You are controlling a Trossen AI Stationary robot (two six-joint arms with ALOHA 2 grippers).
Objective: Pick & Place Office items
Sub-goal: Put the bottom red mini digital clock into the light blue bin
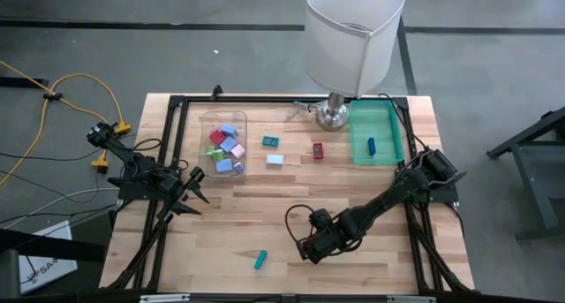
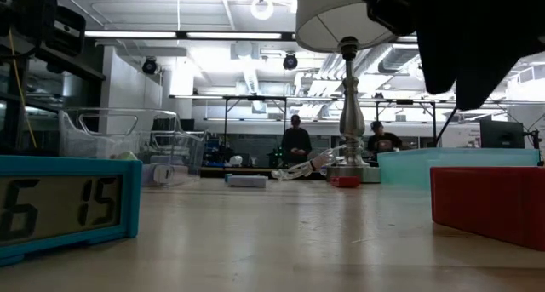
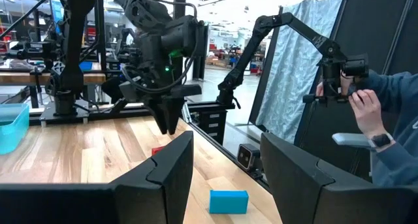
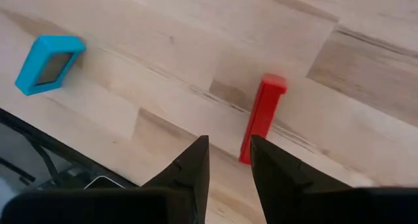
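Below, the right pincer [image 4: 228,160] overhangs a slim red block [image 4: 262,117] on grained wood.

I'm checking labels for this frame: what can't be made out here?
High view: the red piece is hidden under the right gripper.
High view: the pieces in the clear bin are too small to name.
Low view: the blue clock is cut off by the left edge.
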